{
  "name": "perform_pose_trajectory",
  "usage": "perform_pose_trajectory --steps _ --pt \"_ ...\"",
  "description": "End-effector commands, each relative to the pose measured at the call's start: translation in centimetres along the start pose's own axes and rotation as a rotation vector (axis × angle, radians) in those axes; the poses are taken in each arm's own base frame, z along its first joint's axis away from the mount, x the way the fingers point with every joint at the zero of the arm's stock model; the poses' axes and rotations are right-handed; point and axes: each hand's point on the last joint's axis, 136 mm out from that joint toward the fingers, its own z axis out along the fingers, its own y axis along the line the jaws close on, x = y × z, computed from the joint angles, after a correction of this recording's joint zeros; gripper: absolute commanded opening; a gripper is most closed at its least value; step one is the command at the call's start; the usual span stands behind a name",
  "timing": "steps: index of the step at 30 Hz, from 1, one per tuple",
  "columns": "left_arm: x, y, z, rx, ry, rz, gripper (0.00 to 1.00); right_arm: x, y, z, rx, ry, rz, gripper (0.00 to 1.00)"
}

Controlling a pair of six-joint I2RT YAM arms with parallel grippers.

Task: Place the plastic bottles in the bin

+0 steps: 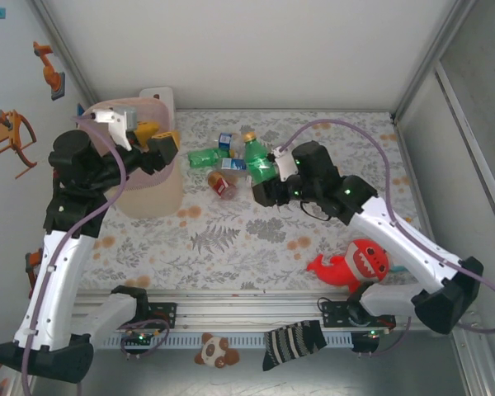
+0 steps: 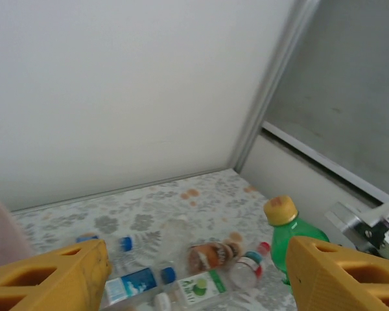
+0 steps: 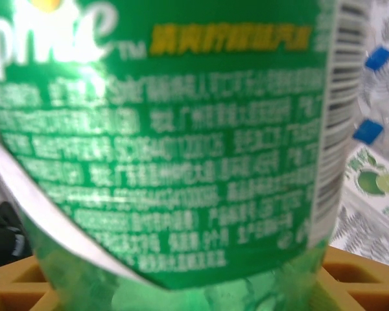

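Observation:
My right gripper (image 1: 262, 169) is shut on a green Sprite bottle (image 1: 254, 155) with a yellow cap, held upright in the middle of the table. Its green label (image 3: 168, 129) looms close in the right wrist view, between the yellow fingers (image 3: 363, 278). The left wrist view shows the same bottle (image 2: 292, 227) at the right. My left gripper (image 1: 155, 139) hangs open and empty over the pale-pink bin (image 1: 120, 110) at the back left. Other bottles lie by the held one: a green one (image 1: 202, 157), a blue-labelled one (image 1: 225, 142), a brown-labelled one (image 1: 221, 183). Between the left fingers (image 2: 52, 278) lie several bottles (image 2: 214, 256).
A red plush toy (image 1: 355, 264) with white teeth lies at the front right of the flowered cloth. A white box (image 1: 158, 97) stands behind the bin. A striped sock (image 1: 293, 340) and a small plush (image 1: 214, 351) lie beyond the front rail. Walls close the back and sides.

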Motion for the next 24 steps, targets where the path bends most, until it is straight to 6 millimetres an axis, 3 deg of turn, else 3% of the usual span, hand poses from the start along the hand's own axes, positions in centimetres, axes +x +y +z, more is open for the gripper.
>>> perform_pose_trajectory --steps 1,9,18,24 --pt "-2.0 -4.0 0.3 0.154 -0.049 0.016 0.74 -2.7 2.7 -2.1 -0.117 -0.141 -0.031 0.47" --pt "-1.4 -11.1 1.6 0.416 -0.016 0.022 0.77 -5.7 7.9 -7.4 -0.348 -0.370 -0.163 0.46" --pt "-0.1 -18.5 1.0 0.737 0.032 0.089 0.84 -5.5 12.9 -10.6 -0.598 -0.401 -0.279 0.47" --pt "0.4 -21.7 0.0 0.875 0.050 0.129 0.89 -5.4 15.7 -12.4 -0.713 -0.391 -0.323 0.47"
